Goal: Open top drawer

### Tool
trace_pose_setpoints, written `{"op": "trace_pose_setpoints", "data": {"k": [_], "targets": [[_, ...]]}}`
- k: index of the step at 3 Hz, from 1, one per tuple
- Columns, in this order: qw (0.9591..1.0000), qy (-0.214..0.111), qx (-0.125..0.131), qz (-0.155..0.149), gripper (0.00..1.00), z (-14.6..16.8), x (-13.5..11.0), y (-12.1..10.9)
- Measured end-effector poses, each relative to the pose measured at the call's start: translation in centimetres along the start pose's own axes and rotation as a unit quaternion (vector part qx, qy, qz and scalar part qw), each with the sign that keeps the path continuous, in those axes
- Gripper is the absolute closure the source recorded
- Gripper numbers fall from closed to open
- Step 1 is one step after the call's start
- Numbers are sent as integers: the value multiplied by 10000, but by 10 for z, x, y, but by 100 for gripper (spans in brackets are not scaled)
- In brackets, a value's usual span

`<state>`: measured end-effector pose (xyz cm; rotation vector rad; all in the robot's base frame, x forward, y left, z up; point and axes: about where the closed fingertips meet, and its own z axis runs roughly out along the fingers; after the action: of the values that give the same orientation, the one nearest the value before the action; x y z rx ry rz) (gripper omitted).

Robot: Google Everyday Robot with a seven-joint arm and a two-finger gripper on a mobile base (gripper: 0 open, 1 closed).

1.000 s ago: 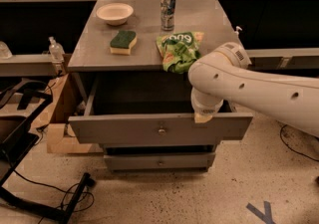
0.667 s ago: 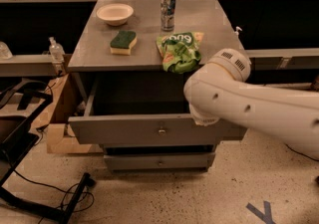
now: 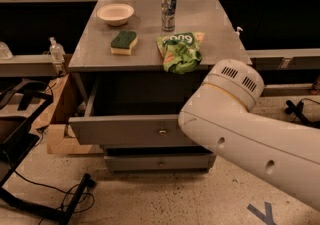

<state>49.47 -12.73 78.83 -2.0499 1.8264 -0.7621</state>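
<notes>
Top drawer (image 3: 125, 130) stands pulled out below the tabletop (image 3: 145, 39), knob (image 3: 162, 130) at front centre. Your gripper is hidden behind the arm (image 3: 235, 124), which covers the drawer's right end; its state cannot be told

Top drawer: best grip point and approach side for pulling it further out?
Grip the small round knob at the centre of the top drawer front, coming straight from the front: the panel is flat, nothing else protrudes. With the drawer open, its top edge is exposed too. The gripper is out of sight behind the white arm.
</notes>
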Motion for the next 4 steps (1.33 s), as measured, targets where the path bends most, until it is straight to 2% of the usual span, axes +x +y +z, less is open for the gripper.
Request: {"op": "trace_pose_setpoints", "data": {"k": [1,2,3,4], "targets": [[9999,-62,-143,13,51,13,1,6],[9991,-256,-295,163,53,61,22,1],[9968,-399,-617,312,76,128,50,-2],[9960,-431,-695,357,98,145,58,-3]]}}
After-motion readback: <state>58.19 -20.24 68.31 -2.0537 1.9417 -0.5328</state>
